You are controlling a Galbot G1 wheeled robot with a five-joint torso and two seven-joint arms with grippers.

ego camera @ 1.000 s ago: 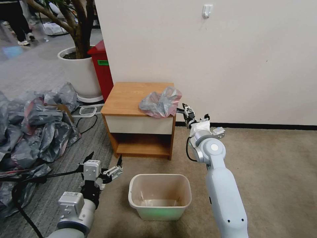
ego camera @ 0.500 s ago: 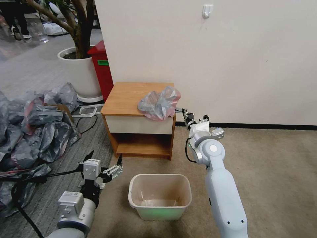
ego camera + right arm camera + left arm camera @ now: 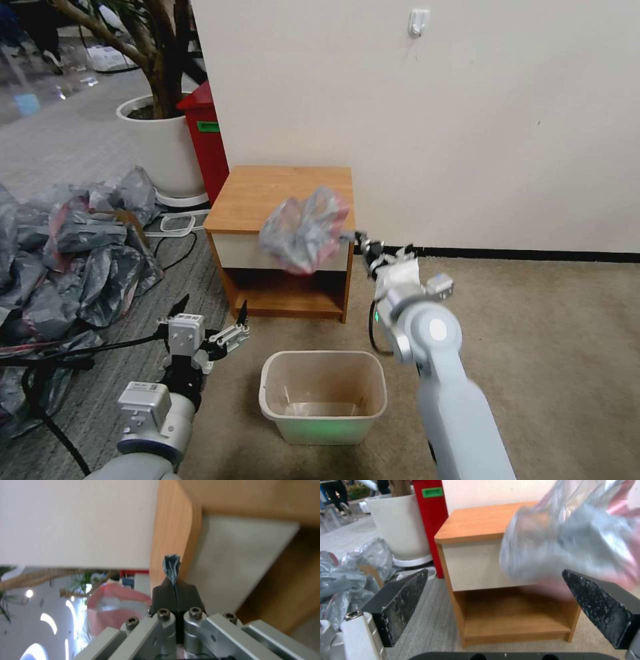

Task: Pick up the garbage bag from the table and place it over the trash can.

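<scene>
**Bag off the table, hanging by one pinched corner**

Nearest, the trash can [image 3: 323, 395] sits empty on the carpet, its rim bare. Just to its left the left gripper [image 3: 208, 333] hovers low with its fingers spread wide, holding nothing. Beyond the can, the right gripper [image 3: 361, 240] is clenched on a twisted corner of the garbage bag [image 3: 303, 230], which dangles in the air in front of the table [image 3: 283, 193], level with its drawer front. The wrist view confirms a wisp of plastic [image 3: 171, 566] squeezed between closed fingertips.

The film looks nearly weightless, limp and slippery (likely to slip from a thin pinch). Taking hold at the pink-banded mouth edge, with both grippers, would probably open it best. Farthest back stands the wall.
</scene>
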